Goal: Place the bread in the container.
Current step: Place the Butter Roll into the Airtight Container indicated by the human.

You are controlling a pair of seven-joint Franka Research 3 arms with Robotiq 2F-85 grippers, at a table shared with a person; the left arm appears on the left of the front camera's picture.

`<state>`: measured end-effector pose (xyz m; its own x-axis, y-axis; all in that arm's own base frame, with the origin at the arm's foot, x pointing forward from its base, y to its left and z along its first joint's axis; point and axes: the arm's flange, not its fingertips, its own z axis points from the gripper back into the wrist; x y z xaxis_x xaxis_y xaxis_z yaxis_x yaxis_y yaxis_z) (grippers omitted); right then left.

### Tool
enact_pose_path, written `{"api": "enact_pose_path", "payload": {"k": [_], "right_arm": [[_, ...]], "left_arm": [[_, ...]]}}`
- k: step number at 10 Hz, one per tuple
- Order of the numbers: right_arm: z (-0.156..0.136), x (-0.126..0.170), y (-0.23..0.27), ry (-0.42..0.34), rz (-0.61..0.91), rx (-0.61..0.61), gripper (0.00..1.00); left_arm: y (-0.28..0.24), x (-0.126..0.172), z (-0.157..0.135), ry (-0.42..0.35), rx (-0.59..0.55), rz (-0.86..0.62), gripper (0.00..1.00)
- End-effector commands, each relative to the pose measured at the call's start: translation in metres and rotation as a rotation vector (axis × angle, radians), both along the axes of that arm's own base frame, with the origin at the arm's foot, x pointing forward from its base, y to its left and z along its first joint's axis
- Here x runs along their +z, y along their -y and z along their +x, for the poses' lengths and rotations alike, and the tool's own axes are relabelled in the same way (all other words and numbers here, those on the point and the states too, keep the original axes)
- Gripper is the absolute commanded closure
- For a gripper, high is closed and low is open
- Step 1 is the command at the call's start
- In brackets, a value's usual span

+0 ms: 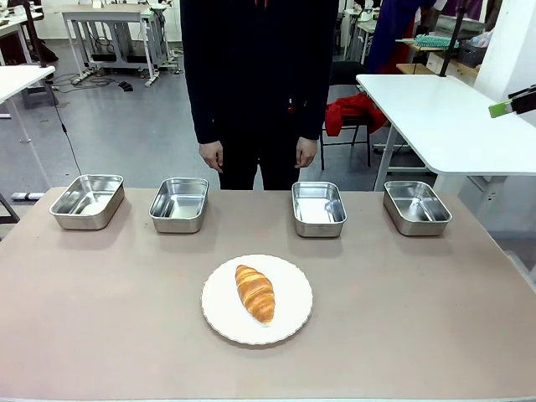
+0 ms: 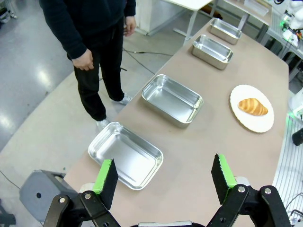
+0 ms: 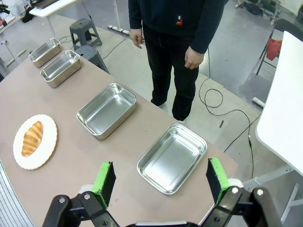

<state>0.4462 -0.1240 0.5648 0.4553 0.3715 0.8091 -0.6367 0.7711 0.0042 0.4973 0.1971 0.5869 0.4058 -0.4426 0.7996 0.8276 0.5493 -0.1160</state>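
Observation:
The bread (image 1: 255,292), a golden-brown croissant, lies on a round white plate (image 1: 293,322) at the table's middle front. Several identical steel trays stand empty in a row behind it; any of them could be the container: far left (image 1: 87,201), left of centre (image 1: 178,203), right of centre (image 1: 318,208), far right (image 1: 416,207). My left gripper (image 2: 164,161) hangs open high above the leftmost tray (image 2: 126,153), with the bread (image 2: 253,107) far off. My right gripper (image 3: 159,165) hangs open above the rightmost tray (image 3: 172,158); its green pad (image 1: 505,107) shows at the upper right.
A person stands at the far edge of the table, arms down, hands (image 1: 212,155) (image 1: 306,152) empty above the gap between the two middle trays. A white table (image 1: 444,117) stands behind on the right. Bare tabletop surrounds the plate.

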Motion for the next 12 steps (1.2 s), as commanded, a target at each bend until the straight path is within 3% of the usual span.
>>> {"api": "enact_pose_path", "payload": {"k": [1,12], "right_arm": [[-0.0001,0.0022,-0.0006,0.014,0.011,0.003,0.0],[-0.0001,0.0022,-0.0006,0.014,0.011,0.003,0.0]], "left_arm": [[0.0007,0.0025,-0.0009,0.006,0.0,-0.003,0.0],[0.0007,0.0025,-0.0009,0.006,0.0,-0.003,0.0]]}}
